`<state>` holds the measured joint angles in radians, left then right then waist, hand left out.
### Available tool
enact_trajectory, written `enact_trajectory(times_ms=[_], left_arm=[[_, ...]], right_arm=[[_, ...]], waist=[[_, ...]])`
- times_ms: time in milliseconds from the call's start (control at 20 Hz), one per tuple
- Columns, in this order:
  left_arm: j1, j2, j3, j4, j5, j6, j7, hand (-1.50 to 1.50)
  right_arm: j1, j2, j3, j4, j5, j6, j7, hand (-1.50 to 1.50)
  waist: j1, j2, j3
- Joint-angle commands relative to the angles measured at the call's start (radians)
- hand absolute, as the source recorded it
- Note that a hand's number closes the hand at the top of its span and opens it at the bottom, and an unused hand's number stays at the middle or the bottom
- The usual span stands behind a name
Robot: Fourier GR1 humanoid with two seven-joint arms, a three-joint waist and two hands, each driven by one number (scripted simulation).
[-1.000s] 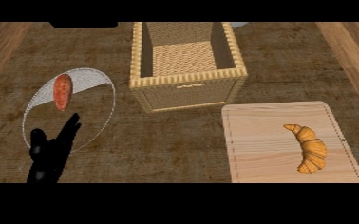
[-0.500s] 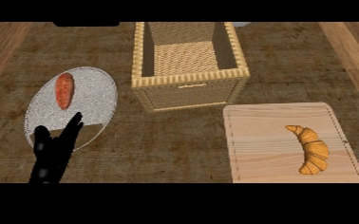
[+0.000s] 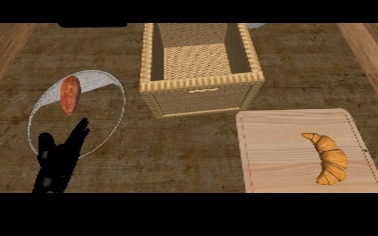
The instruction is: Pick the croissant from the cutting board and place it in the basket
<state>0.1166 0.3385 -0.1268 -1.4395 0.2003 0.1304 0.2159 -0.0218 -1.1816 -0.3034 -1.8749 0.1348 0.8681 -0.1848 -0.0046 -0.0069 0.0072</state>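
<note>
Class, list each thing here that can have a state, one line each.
Croissant: lying on the cutting board, untouched.
Cutting board: flat on the counter.
Basket: upright, open-topped, no croissant inside.
Plate: holds one red food piece.
Left hand: open, fingers up, holding nothing.

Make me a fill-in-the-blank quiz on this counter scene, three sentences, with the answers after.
1. The croissant lies on the wooden ____.
2. The reddish food sits on a round ____.
3. The black hand at the view's lower left, fingers straight, is the robot's ____ hand.
Missing words: cutting board; plate; left.
</note>
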Motion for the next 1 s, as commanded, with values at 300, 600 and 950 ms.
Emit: enact_trajectory(times_ms=[300,600,950], left_arm=[[0.020,-0.017,0.023,0.072,-0.002,-0.054,-0.020,0.00],[-0.055,-0.029,0.033,0.075,-0.023,-0.031,0.075,0.00],[-0.010,-0.053,0.034,0.087,-0.040,-0.054,0.019,0.00]], right_arm=[[0.046,0.219,0.159,-0.068,0.192,-0.105,-0.003,-1.50],[0.084,0.247,0.214,0.028,0.385,-0.189,-0.127,-1.50],[0.038,0.330,0.324,0.150,0.532,-0.268,-0.170,-1.50]], waist=[[0.007,0.007,-0.007],[0.001,0.008,-0.007],[0.011,0.009,-0.007]])
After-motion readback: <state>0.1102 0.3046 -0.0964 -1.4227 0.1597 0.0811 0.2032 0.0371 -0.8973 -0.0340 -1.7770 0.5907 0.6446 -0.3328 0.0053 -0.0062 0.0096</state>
